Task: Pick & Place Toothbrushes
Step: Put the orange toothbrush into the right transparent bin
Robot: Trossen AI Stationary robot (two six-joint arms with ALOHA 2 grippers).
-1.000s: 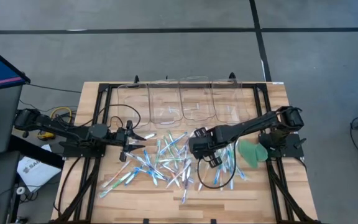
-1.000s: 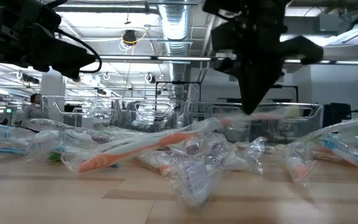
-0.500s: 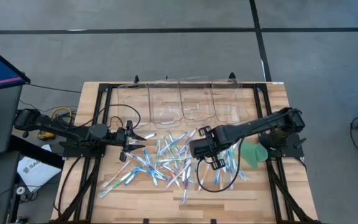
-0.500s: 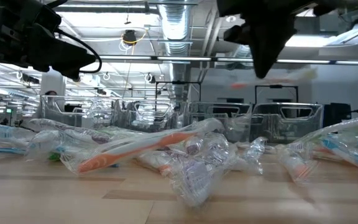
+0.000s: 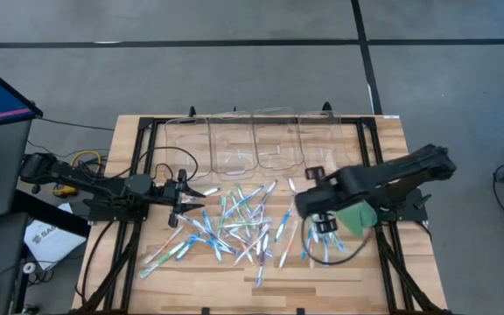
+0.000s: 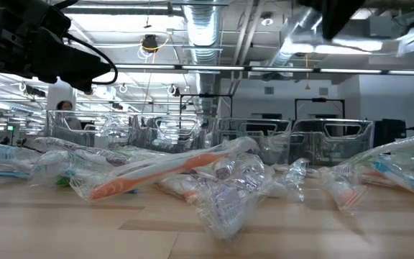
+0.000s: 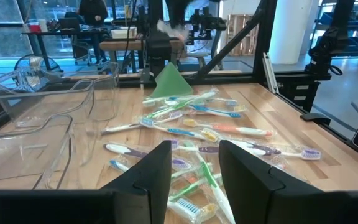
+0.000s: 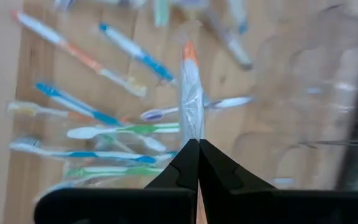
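Toothbrush — pinched in right hand, pointing straight ahead

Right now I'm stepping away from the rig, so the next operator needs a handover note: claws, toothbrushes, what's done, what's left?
Right claw: shut on one wrapped toothbrush with an orange tip, lifted above the table.
Left claw: open, empty, waiting at the pile's left edge.
Pile of thin translucent plastic toothbrushes: loose on the wooden table.
Clear plastic bins: along the far edge; contents unclear.
Done: one brush picked.
Left: place it, then the pile.
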